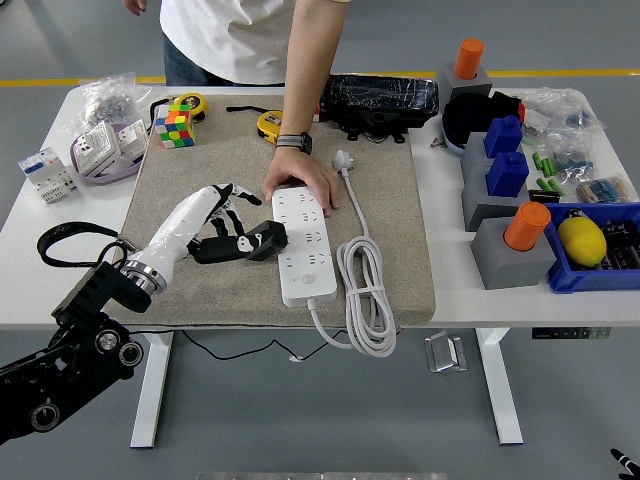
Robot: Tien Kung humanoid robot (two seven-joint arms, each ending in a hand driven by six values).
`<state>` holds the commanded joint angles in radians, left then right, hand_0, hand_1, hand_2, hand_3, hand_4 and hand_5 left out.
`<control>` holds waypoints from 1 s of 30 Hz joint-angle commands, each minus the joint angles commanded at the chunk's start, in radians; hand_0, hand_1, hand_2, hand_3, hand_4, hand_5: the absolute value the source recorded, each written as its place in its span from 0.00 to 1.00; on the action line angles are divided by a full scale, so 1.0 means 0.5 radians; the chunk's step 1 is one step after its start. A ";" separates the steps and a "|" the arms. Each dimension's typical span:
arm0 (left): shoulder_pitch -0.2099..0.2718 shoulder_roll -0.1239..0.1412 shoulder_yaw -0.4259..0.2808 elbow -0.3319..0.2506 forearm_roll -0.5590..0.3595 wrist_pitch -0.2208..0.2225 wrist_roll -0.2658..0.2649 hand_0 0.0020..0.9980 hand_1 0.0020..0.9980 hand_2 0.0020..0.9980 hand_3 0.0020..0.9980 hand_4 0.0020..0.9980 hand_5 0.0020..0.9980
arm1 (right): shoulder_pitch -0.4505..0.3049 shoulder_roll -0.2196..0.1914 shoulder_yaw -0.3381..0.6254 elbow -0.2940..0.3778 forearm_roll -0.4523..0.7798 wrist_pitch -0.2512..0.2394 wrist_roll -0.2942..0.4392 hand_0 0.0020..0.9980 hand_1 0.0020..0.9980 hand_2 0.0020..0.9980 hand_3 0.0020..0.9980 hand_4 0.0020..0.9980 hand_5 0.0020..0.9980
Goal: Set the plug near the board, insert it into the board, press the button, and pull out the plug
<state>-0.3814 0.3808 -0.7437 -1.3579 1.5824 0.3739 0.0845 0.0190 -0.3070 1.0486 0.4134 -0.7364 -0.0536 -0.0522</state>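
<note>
Beige fabric mat (200,290) covers the middle of the white table (40,235). White rectangular power strip (305,245) lies lengthwise on the mat, its coiled white cable (365,290) just to its right, with a white plug head (345,160) near the mat's far edge. A person's hand (300,180) presses flat on the strip's far end, a dark watch (294,142) on the wrist. Far-left clutter: multicoloured puzzle cube (172,127), two yellow tape measures (270,124), a clear bag of small parts (108,98), a lilac-rimmed box (103,152). Right side: grey blocks with orange cylinders (527,226) and blue pieces (507,172), a blue bin (600,275) holding a yellow lemon-shaped thing (581,240). No readable writing at this size.

Left hand (228,228), white shell with black fingers (237,192): upper fingers loosely spread, only the thumb touching the black plug (266,240). Plug sits against the strip's left edge; can't tell if it's seated in a socket.
</note>
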 joint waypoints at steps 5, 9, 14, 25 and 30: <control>0.012 0.005 0.037 0.003 -0.023 -0.020 0.025 0.69 0.69 0.66 0.62 0.81 0.37 | -0.001 -0.002 0.002 0.001 0.001 0.000 0.001 0.62 0.67 0.64 0.57 0.98 0.59; 0.019 -0.001 0.066 0.004 -0.045 -0.037 0.039 0.73 0.74 0.72 0.63 0.80 0.36 | -0.001 -0.003 0.001 0.002 0.001 0.001 0.001 0.62 0.67 0.64 0.57 0.98 0.59; 0.019 -0.010 0.084 0.011 -0.069 -0.037 0.035 0.74 0.74 0.73 0.64 0.80 0.36 | -0.001 -0.004 -0.001 0.005 0.001 0.002 0.002 0.62 0.67 0.64 0.57 0.98 0.59; -0.031 -0.043 0.144 0.074 -0.180 -0.053 0.034 0.74 0.74 0.73 0.64 0.80 0.36 | 0.002 -0.004 0.004 0.012 0.000 0.002 0.004 0.62 0.67 0.64 0.57 0.98 0.59; -0.076 -0.083 0.178 0.124 -0.212 -0.044 0.014 0.74 0.74 0.73 0.64 0.80 0.36 | 0.003 -0.004 0.000 0.012 0.003 0.003 0.004 0.62 0.67 0.64 0.57 0.98 0.59</control>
<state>-0.4197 0.3393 -0.6545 -1.2956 1.4764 0.3520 0.0917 0.0206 -0.3089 1.0486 0.4195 -0.7350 -0.0520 -0.0502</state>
